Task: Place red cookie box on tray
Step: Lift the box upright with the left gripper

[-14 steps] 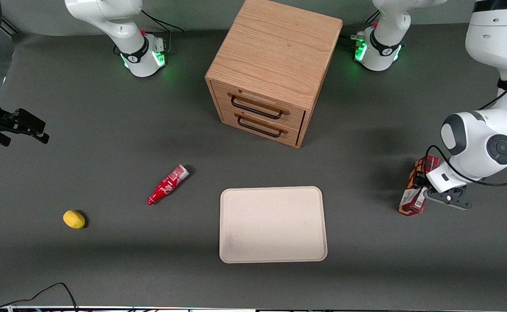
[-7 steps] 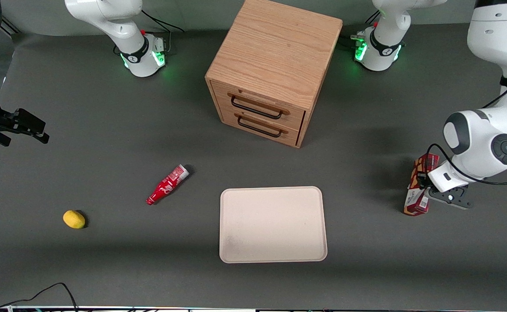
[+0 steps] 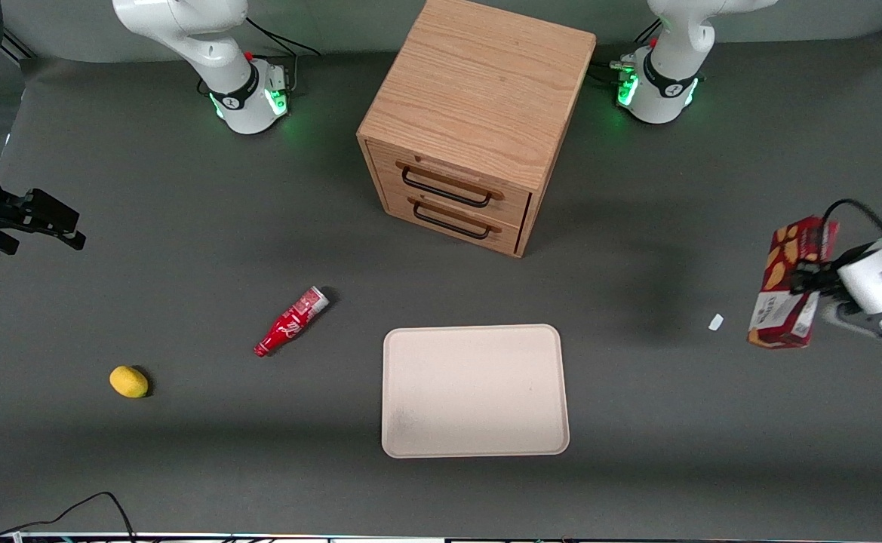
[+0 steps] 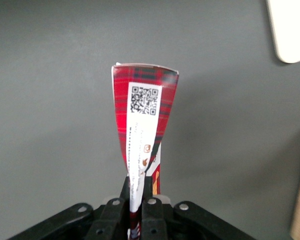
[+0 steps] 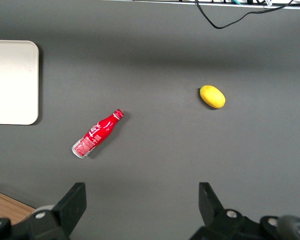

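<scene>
Cookie box [image 3: 788, 285] hangs clear of the table, pinched between the gripper [image 4: 138, 196] fingers [image 4: 149, 192], toward the working arm's end. Tray [image 3: 474, 391] lies bare, well apart; drawer cabinet [image 3: 471, 121], bottle [image 3: 290, 322], lemon [image 3: 129, 381] stand farther off.

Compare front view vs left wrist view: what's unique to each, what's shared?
Front view only: the wooden cabinet's drawers, red soda bottle, lemon, a small white scrap on the table, the whole tray. Left wrist view only: the QR label on the box end. Both: the gripper shut on the red cookie box, held above the table toward the working arm's end.
</scene>
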Robot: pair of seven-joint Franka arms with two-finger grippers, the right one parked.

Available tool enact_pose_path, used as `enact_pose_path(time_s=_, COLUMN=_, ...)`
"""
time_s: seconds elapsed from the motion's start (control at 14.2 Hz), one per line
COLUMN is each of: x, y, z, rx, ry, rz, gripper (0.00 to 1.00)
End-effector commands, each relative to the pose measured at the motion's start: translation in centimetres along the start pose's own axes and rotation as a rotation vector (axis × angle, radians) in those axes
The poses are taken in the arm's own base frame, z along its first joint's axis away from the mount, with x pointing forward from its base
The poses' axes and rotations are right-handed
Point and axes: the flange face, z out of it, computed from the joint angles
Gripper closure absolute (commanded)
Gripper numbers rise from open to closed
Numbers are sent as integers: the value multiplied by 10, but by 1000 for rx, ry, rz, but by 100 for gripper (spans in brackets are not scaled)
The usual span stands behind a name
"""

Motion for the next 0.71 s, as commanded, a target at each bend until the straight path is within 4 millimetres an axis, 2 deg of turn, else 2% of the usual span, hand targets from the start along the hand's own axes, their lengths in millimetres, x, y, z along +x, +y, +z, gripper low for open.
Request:
enact_pose_path(time_s=0.0, x=-23, y=15, z=-72, rx=-8, ry=-14, rz=-63, gripper=100)
enact_pose_path(time_s=0.14, x=-32, y=26, z=-99, rx=-10, ry=-3, rz=-109, gripper=100)
enact_pose_path(time_s=0.28, x=-26, y=42, z=-116, rx=-1, ry=27, rz=-150, gripper=100)
enact_pose_path(time_s=0.35, x=-18, y=61, z=-120, rx=3, ry=36, rz=-154, gripper=100)
enact_pose_path(time_s=0.49, x=2, y=92, z=-109, rx=-8, ry=22, rz=-204, gripper=100)
enact_pose_path(time_s=0.63, x=25, y=131, z=-106, rx=-18, ry=33, rz=-245, gripper=100)
